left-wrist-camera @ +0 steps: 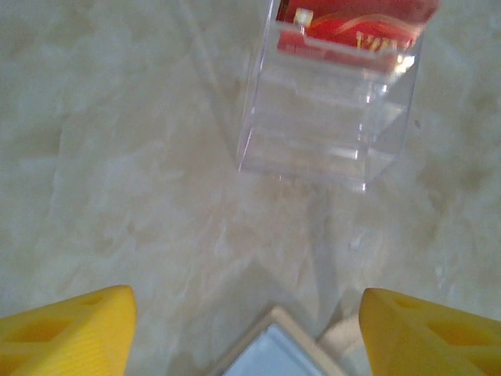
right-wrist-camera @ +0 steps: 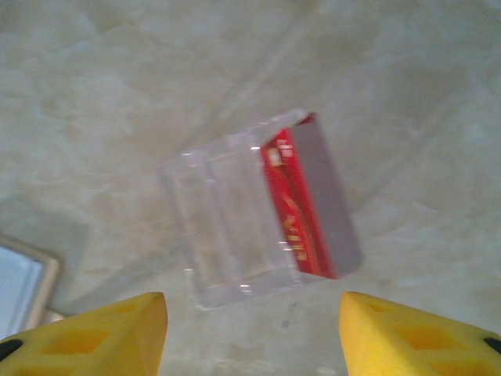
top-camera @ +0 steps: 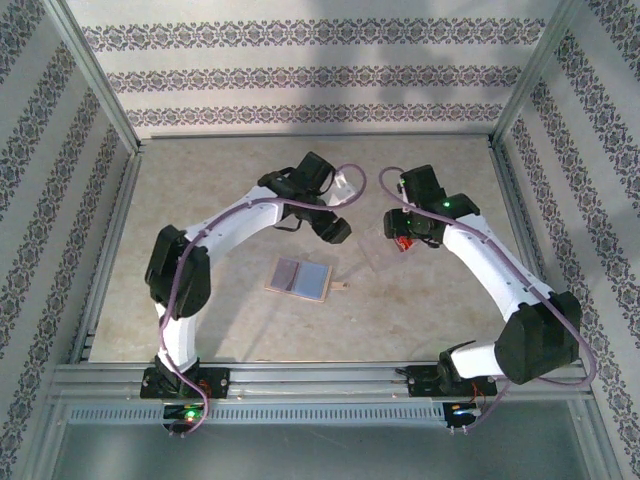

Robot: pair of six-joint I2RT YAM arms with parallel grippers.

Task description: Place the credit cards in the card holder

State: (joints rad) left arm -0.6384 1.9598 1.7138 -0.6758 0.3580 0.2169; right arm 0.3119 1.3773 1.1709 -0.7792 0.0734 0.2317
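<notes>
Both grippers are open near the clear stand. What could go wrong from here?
The card sits in the clear stand: a pinch may catch the stand too, or tip it. Both the left gripper and right gripper face that stand, so they could clash.

Red cards [right-wrist-camera: 293, 207] with gold and white markings, clear colourless plastic box [right-wrist-camera: 223, 227], tan wallet [top-camera: 300, 278] with pale blue-grey inside, bright yellow fingers [left-wrist-camera: 70, 333], white-and-black arms [top-camera: 235, 215], mottled beige table [top-camera: 220, 170], walls [top-camera: 300, 75] with grey-purple floral stripes
</notes>
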